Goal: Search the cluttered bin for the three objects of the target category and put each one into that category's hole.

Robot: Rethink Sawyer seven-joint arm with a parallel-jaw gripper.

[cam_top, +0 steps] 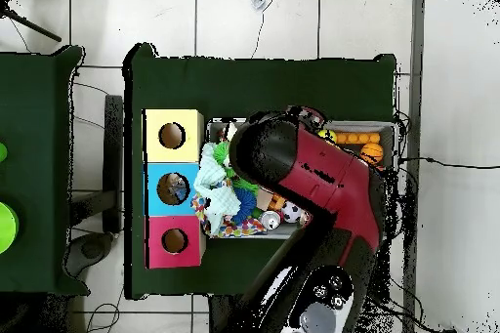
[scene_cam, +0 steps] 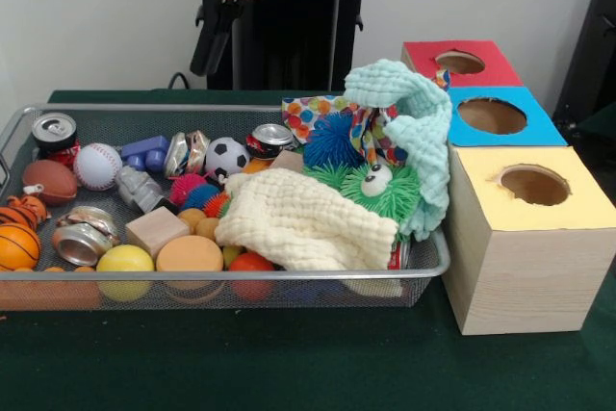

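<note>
covering the table, green cloth [scene_cam: 289, 363] meets a white wall [scene_cam: 87, 16]; fingers' state unclear.

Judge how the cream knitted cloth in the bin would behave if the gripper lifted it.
The cream cloth lies in soft folds over the toys, so it would probably sag and drape. It looks light. Its loose edge near the orange ball might drag neighbours along.
</note>
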